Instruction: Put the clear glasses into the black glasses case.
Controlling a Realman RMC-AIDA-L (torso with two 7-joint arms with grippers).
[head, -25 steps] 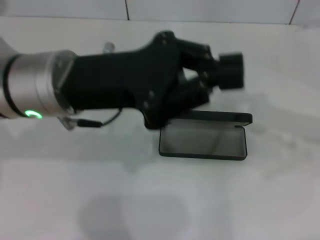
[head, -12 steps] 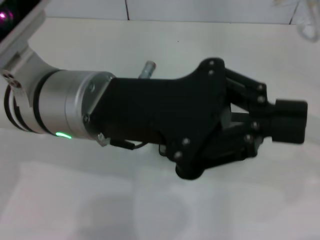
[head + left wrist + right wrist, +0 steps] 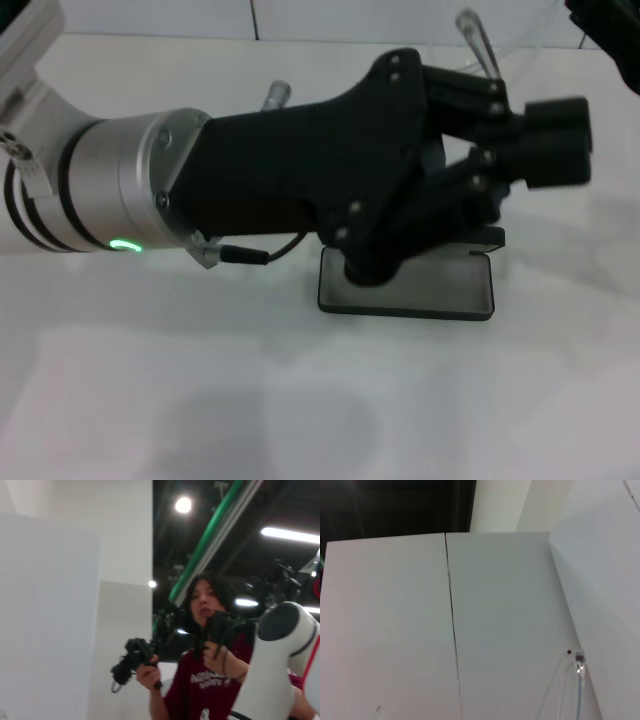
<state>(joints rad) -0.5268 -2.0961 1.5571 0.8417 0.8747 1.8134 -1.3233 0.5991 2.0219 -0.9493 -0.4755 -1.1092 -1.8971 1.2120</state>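
Note:
The black glasses case (image 3: 420, 288) lies open on the white table, grey lining up, its lid (image 3: 490, 236) standing behind. My left gripper (image 3: 556, 142) hangs above it, fingers shut on nothing, and its body hides the case's left rear part. The clear glasses (image 3: 474, 38) hang in the air at the far right, one clear arm pointing down-left. They reach toward my right gripper (image 3: 606, 28), a dark shape in the top right corner whose fingers are out of frame. One clear glasses arm (image 3: 578, 680) also shows in the right wrist view against the wall.
A white tiled wall (image 3: 400, 18) rises behind the table (image 3: 300, 400). In the left wrist view a person (image 3: 205, 670) holding a black hand-held device stands beyond a white robot arm (image 3: 275, 660).
My left arm, which covered the case half a second ago, has lifted back and the case's front shows again. The clear glasses have moved in from the top right.

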